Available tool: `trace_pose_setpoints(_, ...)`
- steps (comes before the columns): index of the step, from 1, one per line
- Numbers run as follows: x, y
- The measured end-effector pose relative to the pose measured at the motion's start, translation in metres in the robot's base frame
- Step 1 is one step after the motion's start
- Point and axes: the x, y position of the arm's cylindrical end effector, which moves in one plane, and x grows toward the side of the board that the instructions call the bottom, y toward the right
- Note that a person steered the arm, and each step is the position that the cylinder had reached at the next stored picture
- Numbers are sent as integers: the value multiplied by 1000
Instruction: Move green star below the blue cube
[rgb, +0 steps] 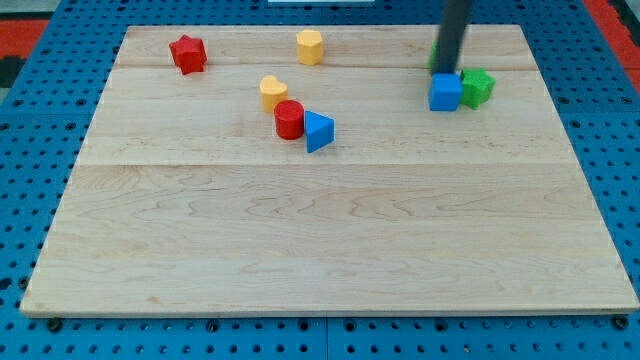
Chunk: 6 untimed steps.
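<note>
Green is what I'm after: the green star (478, 86) sits far right on the wooden surface (330, 250), touching the right side of the blue cube (445, 92). My tip (447, 72) comes down at the cube's far edge, so the star lies just right and slightly nearer than it. There are no jaws on this rod, so nothing is held. I judge I must get round to the star's far-right side, then push it near and left.

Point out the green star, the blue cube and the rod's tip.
Green star (479, 86), camera view: its top face.
Blue cube (445, 93), camera view: its front face.
My tip (447, 72), camera view: rod's lower end.
</note>
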Motion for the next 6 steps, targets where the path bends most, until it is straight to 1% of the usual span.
trace_pose_setpoints(1, 0, 23)
trace_pose_setpoints(2, 10, 50)
trace_pose_setpoints(3, 42, 39)
trace_pose_setpoints(4, 32, 42)
trace_pose_setpoints(5, 29, 88)
trace_pose_setpoints(6, 84, 90)
